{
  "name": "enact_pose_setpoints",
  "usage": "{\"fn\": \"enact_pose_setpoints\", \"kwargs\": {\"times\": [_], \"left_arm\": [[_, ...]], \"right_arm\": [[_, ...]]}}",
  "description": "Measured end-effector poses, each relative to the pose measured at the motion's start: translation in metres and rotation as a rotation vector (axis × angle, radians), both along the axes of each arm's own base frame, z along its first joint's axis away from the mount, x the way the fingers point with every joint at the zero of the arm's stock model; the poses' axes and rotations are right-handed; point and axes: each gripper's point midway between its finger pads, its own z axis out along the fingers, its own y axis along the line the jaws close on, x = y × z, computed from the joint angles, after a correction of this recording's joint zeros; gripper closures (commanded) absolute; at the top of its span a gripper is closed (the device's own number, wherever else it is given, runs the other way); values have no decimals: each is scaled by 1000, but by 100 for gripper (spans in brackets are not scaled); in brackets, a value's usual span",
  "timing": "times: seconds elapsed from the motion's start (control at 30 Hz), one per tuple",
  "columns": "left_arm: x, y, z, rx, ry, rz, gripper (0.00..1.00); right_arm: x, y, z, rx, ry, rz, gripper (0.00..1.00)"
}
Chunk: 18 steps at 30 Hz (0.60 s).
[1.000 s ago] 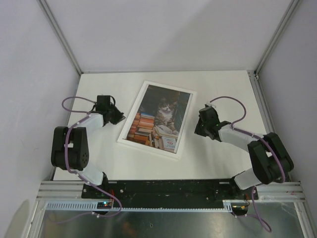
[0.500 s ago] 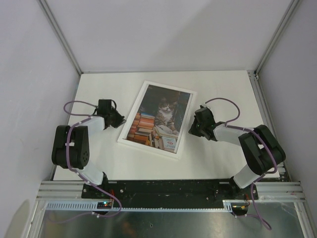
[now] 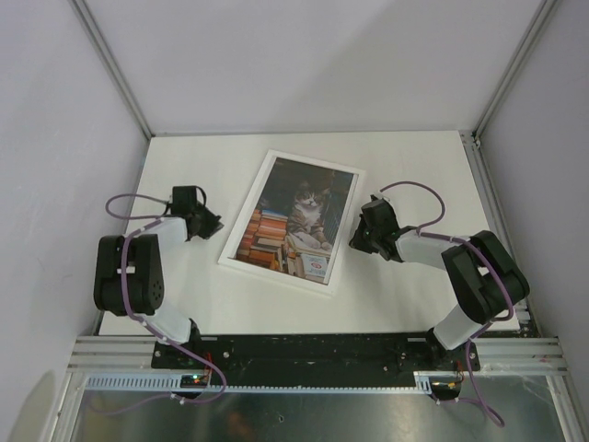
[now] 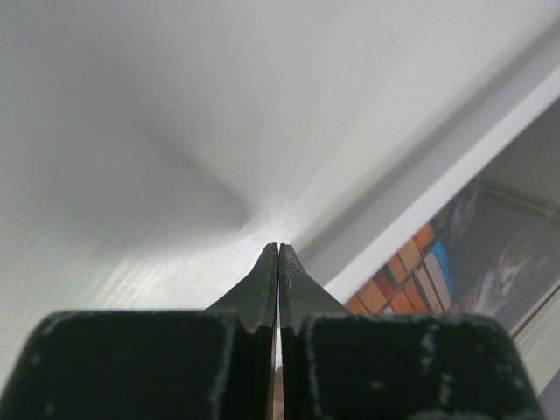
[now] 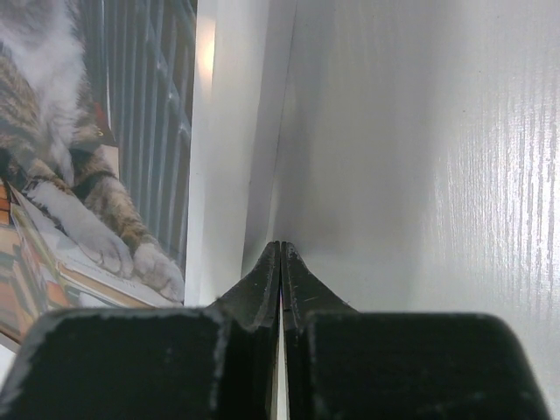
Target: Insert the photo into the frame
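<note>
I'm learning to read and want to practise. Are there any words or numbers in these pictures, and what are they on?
There are no words or numbers here that can be read.
Book spines in the photo: any lettering is too small in the top view and blurred in the left wrist view.
Frame: plain white border with no label.

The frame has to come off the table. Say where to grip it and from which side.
Probably the right long edge of the frame, approached low from the right, where the shut right gripper sits. It lies flat and thin, so only its rim offers a pinch.
</note>
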Motion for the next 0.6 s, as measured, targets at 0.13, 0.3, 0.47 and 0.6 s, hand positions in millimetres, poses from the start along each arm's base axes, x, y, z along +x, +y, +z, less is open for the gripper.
{"fn": "enact_pose_setpoints", "kwargs": {"times": [0.13, 0.3, 0.47, 0.6], "left_arm": [[1, 17, -2, 5, 6, 46, 100], [-3, 9, -14, -12, 44, 27, 100], [-11, -17, -15, -20, 39, -40, 100], [-20, -28, -15, 4, 23, -60, 100]], "right_arm": [[1, 1, 0, 3, -3, 1, 100], [1, 1, 0, 5, -4, 2, 100], [3, 2, 0, 8, -8, 3, 100], [6, -2, 0, -3, -15, -12, 100]]}}
